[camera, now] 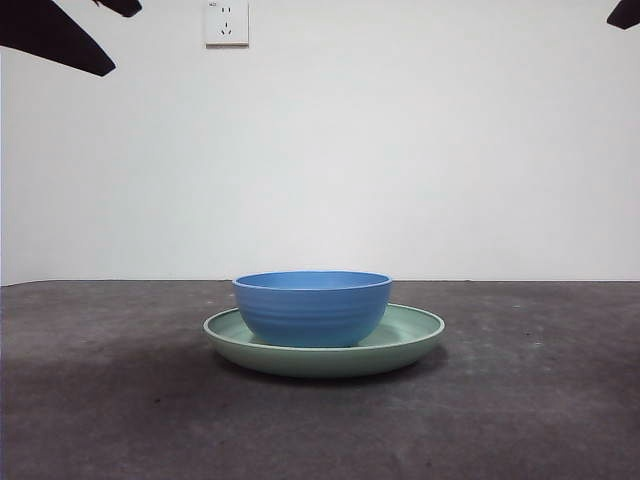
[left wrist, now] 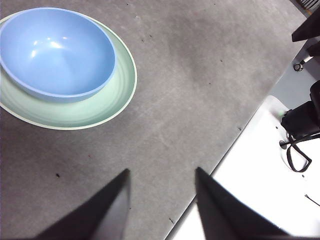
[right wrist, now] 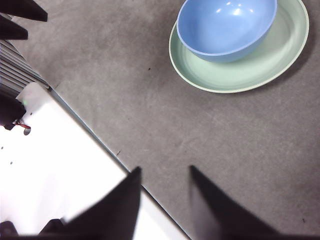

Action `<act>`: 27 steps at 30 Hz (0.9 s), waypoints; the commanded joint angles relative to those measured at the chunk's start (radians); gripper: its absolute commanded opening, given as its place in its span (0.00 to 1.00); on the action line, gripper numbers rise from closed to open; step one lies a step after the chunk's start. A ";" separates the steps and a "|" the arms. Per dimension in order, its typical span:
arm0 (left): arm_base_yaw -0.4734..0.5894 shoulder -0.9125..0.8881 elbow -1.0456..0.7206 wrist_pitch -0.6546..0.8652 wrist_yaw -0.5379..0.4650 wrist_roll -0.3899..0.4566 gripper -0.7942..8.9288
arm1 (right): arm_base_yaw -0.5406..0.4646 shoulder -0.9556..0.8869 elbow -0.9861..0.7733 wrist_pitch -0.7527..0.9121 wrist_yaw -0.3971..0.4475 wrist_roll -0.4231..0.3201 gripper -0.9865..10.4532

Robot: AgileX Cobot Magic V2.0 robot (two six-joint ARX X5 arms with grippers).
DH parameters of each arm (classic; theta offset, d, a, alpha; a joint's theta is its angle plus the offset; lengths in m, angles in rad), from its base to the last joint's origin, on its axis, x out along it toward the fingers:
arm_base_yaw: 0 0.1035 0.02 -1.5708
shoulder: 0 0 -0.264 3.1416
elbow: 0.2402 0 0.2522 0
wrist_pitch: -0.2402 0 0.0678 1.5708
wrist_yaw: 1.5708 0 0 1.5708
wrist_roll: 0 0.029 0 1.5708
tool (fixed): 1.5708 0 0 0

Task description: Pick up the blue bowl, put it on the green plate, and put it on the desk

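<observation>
The blue bowl stands upright inside the green plate, which rests on the desk at the middle of the front view. Both wrist views show the bowl in the plate, set toward one side of it. My left gripper is open and empty, raised well above the desk and away from the plate. My right gripper is open and empty, also high and apart from the plate. In the front view the arms show only as black tips at the top corners.
A white wall with a socket stands behind the desk. The desk's edge and a white base with black cables show in the left wrist view; a white base shows in the right wrist view.
</observation>
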 commanded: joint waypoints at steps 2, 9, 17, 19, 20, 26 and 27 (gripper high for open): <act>-0.005 0.005 0.013 0.006 0.004 -0.002 0.10 | 0.009 0.007 0.014 0.004 0.001 -0.013 0.09; -0.005 0.005 0.013 0.007 0.004 -0.002 0.10 | 0.009 0.007 0.014 0.014 0.000 -0.011 0.09; -0.005 0.005 0.013 0.008 0.004 -0.002 0.10 | 0.009 0.007 0.014 0.042 0.000 -0.011 0.09; -0.005 0.005 0.013 0.007 0.004 -0.002 0.10 | 0.009 0.007 0.014 0.042 0.001 -0.011 0.09; -0.005 0.005 0.013 0.007 0.004 -0.002 0.10 | 0.009 0.007 0.014 0.042 0.001 -0.011 0.09; -0.005 -0.004 0.013 0.004 0.004 0.008 0.10 | 0.009 0.007 0.014 0.042 0.000 -0.011 0.09; 0.002 -0.017 0.013 0.012 -0.020 0.061 0.10 | 0.009 0.007 0.014 0.042 0.000 -0.011 0.09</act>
